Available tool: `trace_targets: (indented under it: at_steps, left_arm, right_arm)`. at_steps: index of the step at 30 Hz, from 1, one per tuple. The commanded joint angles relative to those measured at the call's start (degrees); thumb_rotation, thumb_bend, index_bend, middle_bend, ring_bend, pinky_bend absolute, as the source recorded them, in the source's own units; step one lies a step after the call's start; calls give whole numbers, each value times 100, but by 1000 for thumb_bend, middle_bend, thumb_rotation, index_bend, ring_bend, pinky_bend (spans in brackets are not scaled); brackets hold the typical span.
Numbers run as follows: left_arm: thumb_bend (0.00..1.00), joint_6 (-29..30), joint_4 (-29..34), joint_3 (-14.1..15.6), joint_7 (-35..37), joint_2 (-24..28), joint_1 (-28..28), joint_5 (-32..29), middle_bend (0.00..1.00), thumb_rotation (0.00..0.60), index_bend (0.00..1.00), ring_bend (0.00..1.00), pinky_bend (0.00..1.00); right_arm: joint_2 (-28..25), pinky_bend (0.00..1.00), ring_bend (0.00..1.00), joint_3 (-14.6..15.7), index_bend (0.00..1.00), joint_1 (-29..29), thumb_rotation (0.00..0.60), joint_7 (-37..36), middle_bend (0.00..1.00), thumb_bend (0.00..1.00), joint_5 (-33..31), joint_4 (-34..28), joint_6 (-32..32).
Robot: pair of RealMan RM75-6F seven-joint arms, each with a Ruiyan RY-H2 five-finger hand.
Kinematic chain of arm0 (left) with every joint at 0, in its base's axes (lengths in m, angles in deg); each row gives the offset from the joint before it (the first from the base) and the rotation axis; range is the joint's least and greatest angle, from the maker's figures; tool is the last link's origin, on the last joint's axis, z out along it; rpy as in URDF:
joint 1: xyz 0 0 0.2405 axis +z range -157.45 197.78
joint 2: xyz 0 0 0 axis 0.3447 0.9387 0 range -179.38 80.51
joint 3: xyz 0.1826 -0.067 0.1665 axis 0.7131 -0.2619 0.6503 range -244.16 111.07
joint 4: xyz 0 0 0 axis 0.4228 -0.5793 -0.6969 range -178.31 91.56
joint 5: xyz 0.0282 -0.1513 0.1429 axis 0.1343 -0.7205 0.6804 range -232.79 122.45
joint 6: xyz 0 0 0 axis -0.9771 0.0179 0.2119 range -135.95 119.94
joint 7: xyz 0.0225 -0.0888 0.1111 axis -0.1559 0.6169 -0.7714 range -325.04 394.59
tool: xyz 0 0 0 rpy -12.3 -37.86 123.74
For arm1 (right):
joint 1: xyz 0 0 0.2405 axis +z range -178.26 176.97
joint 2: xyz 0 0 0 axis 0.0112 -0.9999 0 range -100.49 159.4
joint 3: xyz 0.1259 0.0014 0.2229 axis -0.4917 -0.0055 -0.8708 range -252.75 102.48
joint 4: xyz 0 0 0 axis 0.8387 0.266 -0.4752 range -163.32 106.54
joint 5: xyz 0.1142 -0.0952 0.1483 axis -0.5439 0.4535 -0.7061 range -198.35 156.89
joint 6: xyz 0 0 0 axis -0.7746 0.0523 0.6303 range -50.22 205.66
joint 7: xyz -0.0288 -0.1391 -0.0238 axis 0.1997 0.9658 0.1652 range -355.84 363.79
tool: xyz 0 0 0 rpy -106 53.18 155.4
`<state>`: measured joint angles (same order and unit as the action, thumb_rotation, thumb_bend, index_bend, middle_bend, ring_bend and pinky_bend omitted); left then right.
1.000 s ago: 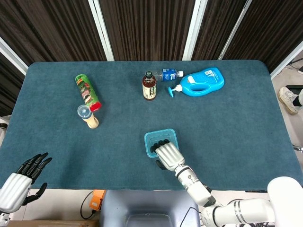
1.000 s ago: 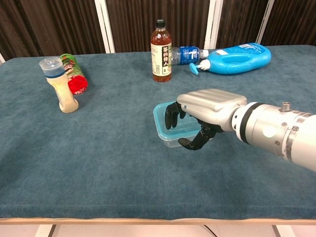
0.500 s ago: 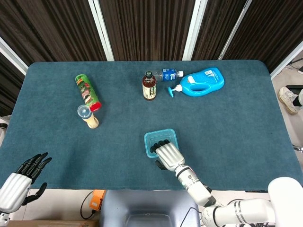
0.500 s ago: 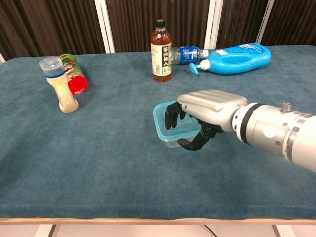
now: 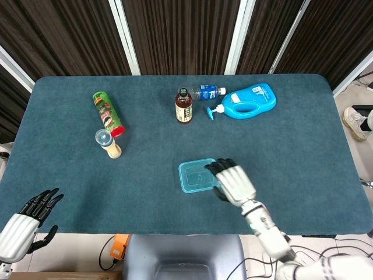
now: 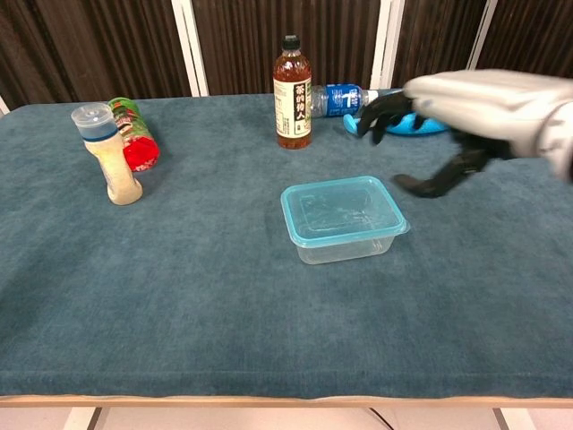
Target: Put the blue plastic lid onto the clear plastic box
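Near the counter's (image 6: 179, 296) front edge, far left, the left robot hand (image 5: 36, 207) idles empty with fingers spread. At centre the lid (image 6: 340, 209) sits on the box (image 6: 349, 244); both look light, thin and slippery, best gripped by the rims. Right of them, the right robot hand (image 6: 448, 125) hovers, fingers apart, empty.

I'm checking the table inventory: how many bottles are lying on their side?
2: a small water bottle at the far edge behind the upright tea bottle, and a big blue detergent bottle just right of it. None seem hidden.
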<state>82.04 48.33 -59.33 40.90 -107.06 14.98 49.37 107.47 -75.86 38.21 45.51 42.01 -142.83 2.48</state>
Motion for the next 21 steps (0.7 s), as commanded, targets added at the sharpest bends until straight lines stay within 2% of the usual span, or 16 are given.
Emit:
trace_targets:
  at_steps: [1,4,6,8,13,21]
  left_arm:
    - [434,11,6,-5,-17,-3,13,-16,0,600,0,0,161]
    - [434,8,18,-13,-70,-15,28,-42,0,600,0,0,161]
    - [434,9,29,-19,-137,-28,40,-50,0,600,0,0,161]
    - [434,19,38,-17,-200,-39,56,-43,0,600,0,0,161]
    - [434,59,51,0,-398,-89,100,32,0,600,0,0,161]
    - [435,-48,98,2,-570,-136,97,-6,0,600,0,0,161]
  right_arm:
    - [-721,226,116,916,172,-881,600,394,190,546,844,-393,-962]
    - [-988,133,32,1467,98,-1611,600,117,80,489,1252,-173,-1581]
    - [-1037,103,7,1692,87,-2068,600,-417,53,478,1501,298,-1896]
    - [-1007,88,1,1767,79,-2413,600,-976,46,474,1613,791,-2104]
    - [-819,78,0,1604,69,-3088,600,-2271,38,468,1550,1922,-2365]
    - [-967,73,0,1362,63,-3323,600,-2573,31,460,1825,2105,-2301]
